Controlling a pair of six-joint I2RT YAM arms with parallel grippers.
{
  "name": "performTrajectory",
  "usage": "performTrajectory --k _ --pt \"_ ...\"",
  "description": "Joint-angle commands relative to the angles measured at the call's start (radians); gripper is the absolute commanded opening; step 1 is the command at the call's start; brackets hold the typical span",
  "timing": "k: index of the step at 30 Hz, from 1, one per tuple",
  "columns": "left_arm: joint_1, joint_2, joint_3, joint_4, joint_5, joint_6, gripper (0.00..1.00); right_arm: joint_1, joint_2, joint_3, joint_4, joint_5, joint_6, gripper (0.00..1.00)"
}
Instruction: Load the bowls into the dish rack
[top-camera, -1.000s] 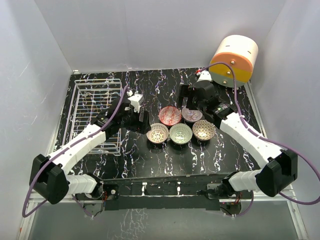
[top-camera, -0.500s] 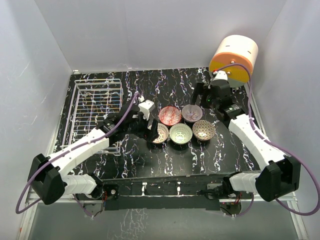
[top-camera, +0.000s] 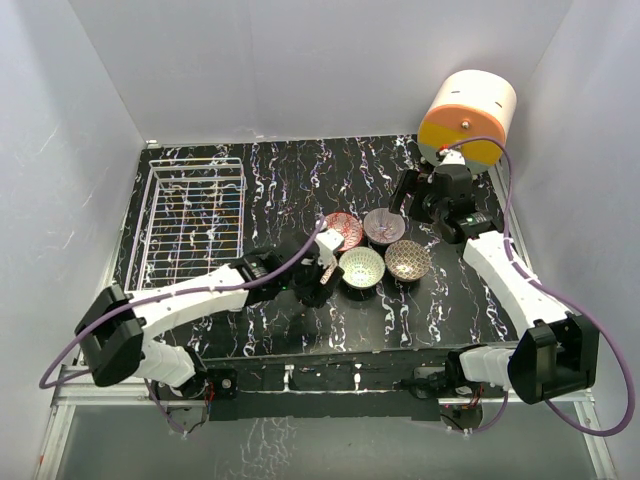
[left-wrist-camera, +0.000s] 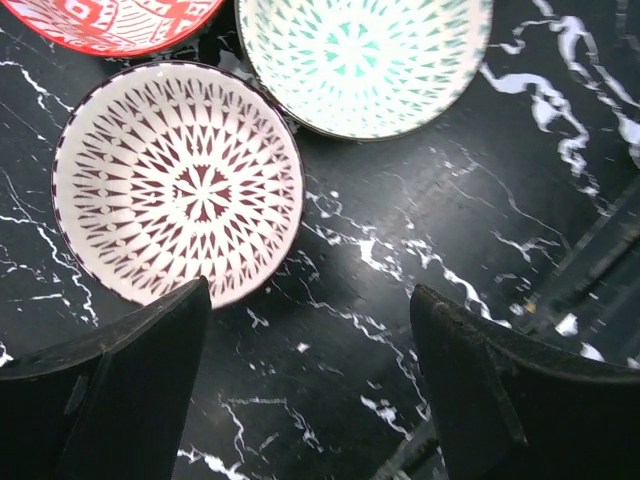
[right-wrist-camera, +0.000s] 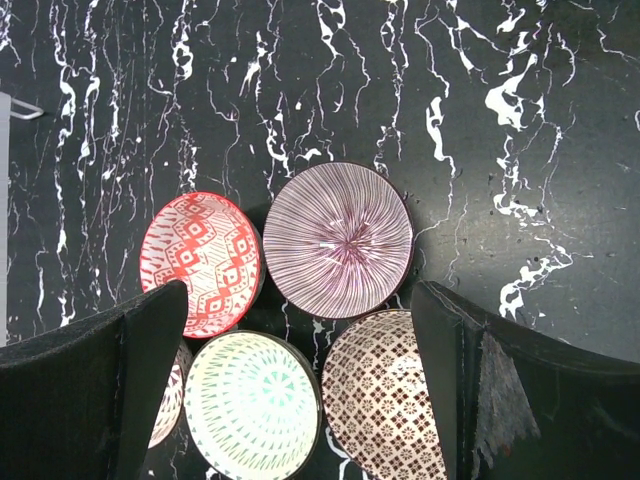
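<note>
Five bowls (top-camera: 361, 267) cluster on the black marbled tabletop (top-camera: 300, 170), right of the dish rack (top-camera: 190, 215). The left fingers (left-wrist-camera: 130, 400) are spread, holding nothing, beside the white lattice bowl (left-wrist-camera: 178, 180). The right fingers (right-wrist-camera: 500, 400) hang spread above the purple-striped bowl (right-wrist-camera: 338, 240).

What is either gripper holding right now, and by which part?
Nothing. The left gripper and the right gripper are both open above the bowls.

Lab test cell, plain white walls (top-camera: 300, 60)
</note>
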Motion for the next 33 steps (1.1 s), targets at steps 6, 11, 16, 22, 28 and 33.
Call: performTrajectory --k 6,11,16,22,28,33 --pt "-0.048 0.093 -0.033 0.17 -0.231 0.02 0.78 -0.024 -0.043 -0.026 0.072 -0.049 0.01 0.98" --pt "-0.048 0.12 -0.062 0.212 -0.209 0.031 0.77 -0.038 -0.054 -0.046 0.092 -0.065 0.015 0.99" --pt "-0.048 0.154 -0.084 0.249 -0.224 0.041 0.76 -0.058 -0.052 -0.069 0.115 -0.09 0.03 0.98" --pt "-0.048 0.192 -0.077 0.277 -0.237 0.06 0.76 -0.071 -0.049 -0.089 0.134 -0.12 0.038 0.98" --pt "-0.048 0.249 -0.069 0.298 -0.271 0.084 0.75 -0.08 -0.054 -0.102 0.137 -0.118 0.032 0.97" --pt "-0.048 0.295 -0.05 0.306 -0.278 0.106 0.75 -0.084 -0.054 -0.11 0.137 -0.117 0.03 0.96"
